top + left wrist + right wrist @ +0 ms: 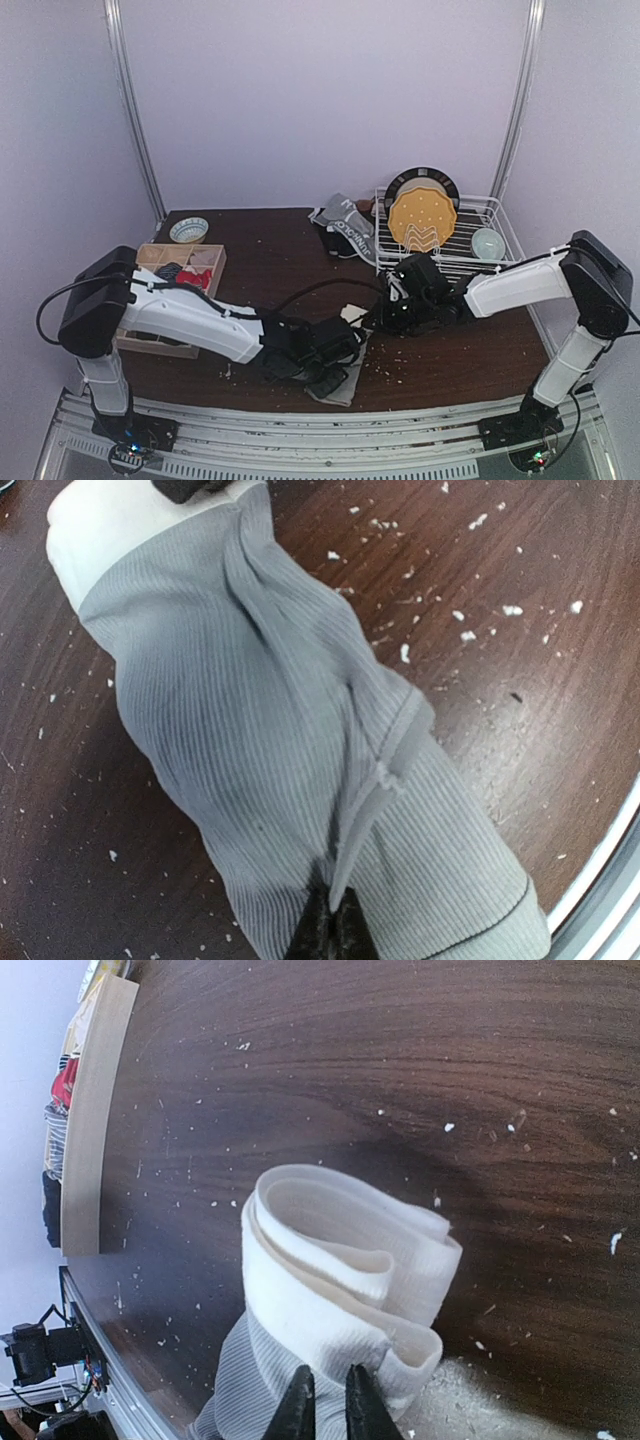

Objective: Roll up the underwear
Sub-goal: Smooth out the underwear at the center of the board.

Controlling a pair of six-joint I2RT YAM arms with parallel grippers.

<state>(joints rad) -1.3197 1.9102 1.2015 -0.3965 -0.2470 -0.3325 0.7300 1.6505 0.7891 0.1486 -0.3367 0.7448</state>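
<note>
A grey ribbed underwear (345, 382) with a white waistband (352, 313) lies bunched lengthwise near the table's front edge. In the left wrist view it (270, 740) runs diagonally across the frame, and my left gripper (331, 928) is shut on a raised fold near its lower hem. In the right wrist view the waistband (340, 1260) is folded over in loops, and my right gripper (328, 1405) pinches the cloth just below the band. In the top view the left gripper (322, 362) and the right gripper (383, 312) are at opposite ends. More underwear (345, 230) lies piled at the back.
A wooden compartment box (150, 262) with small cloth items stands at the left, with a small bowl (188, 230) behind it. A white wire dish rack (470, 262) at the back right holds a yellow plate (422, 220) and a pale bowl (488, 243). Crumbs dot the dark table.
</note>
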